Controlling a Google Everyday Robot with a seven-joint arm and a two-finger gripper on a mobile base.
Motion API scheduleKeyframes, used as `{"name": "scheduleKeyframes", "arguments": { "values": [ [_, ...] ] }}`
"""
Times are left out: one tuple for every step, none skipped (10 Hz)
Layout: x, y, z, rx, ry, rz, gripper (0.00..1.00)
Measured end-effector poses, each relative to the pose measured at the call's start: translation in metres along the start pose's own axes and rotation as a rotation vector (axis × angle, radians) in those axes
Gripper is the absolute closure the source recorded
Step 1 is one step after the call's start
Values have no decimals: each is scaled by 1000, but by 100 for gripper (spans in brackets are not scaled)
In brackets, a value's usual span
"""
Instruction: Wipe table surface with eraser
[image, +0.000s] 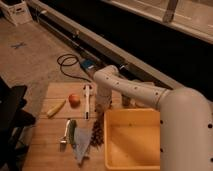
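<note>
At tub's (133, 144) far cnr, gripper (102, 105) closed, tip indistinct.

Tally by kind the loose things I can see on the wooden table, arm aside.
Produce: 3 (banana, orange fruit, green vegetable)
Utensils: 2 (white-handled tool, metal utensil)
Tubs: 1 (yellow tub)
Cloths: 1 (grey cloth)
Dark cone-like things: 1
Dark cup-like things: 1
Total: 9
The gripper, shut, is above the table surface beside the white-handled tool.
</note>
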Motion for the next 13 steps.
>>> {"name": "scheduleKeyframes", "arguments": {
  "values": [
    [9,-1,0,-3,13,12,100],
    [21,-2,1,-9,20,22,100],
    [33,-6,3,-12,27,27,100],
    [49,-13,7,-10,33,33,100],
    [64,-22,11,-2,37,36,100],
    [69,-26,15,3,37,35,100],
    [71,-34,15,15,38,29,100],
    [64,-44,16,28,36,13,100],
    [54,-53,13,48,32,-8,100],
    [41,-54,11,62,21,-21,100],
    [22,-54,10,78,6,-37,100],
    [5,-53,9,83,-9,-51,100],
    [-8,-50,10,80,-28,-56,100]
  ]
}}
